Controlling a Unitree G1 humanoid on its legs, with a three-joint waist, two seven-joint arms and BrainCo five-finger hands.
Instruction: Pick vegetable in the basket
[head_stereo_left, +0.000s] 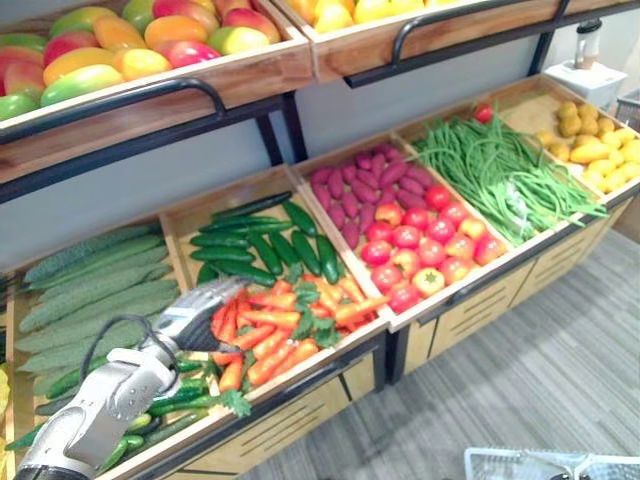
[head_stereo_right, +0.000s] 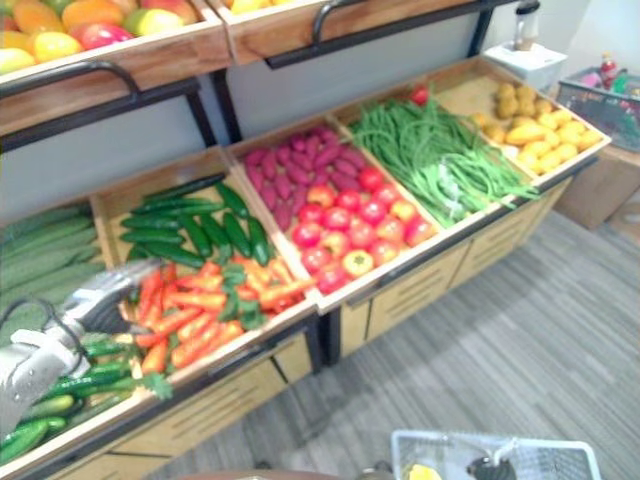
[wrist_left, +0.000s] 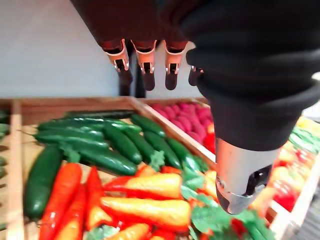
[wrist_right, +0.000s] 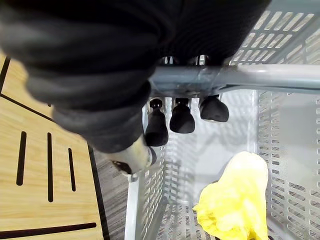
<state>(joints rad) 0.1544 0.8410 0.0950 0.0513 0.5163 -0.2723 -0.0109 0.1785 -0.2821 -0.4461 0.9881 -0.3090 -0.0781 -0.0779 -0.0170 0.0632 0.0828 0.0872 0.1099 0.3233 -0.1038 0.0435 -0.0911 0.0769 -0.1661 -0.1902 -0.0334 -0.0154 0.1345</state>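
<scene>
Carrots (head_stereo_left: 285, 325) lie unpicked. The left hand (head_stereo_left: 195, 318) hovers at the carrots' left edge, fingers (wrist_left: 147, 70) released. Well right of the carrots, the right hand (wrist_right: 180, 117) is clenched round the basket (head_stereo_right: 480, 437) handle (wrist_right: 240, 75). Risk: tightly packed carrots may let one slip from a shallow grip.

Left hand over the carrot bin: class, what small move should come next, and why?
Probably lower the left hand onto a carrot and curl its fingers round it: the fingers are straight and hold nothing, while the right hand grips the basket handle.
</scene>
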